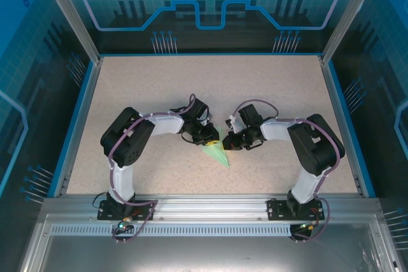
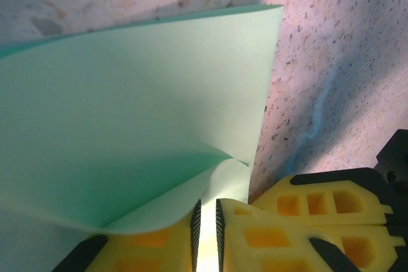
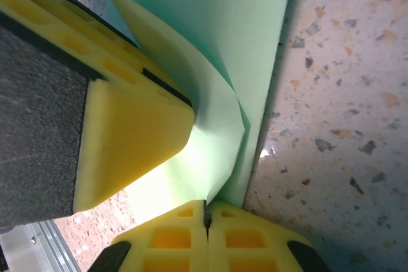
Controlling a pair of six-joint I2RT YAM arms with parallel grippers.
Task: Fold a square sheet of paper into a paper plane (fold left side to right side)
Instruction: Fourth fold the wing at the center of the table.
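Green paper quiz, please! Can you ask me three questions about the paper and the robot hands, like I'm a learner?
1. True or false: the green paper lies completely flat on the table.
2. What colour are the fingers of the right hand? A red, B yellow, C blue.
3. The right hand pinches the paper. What else is about to pinch it?

Key
1. False: one flap curls up off the rest.
2. B, yellow.
3. The left hand, right beside it near the middle of the table.
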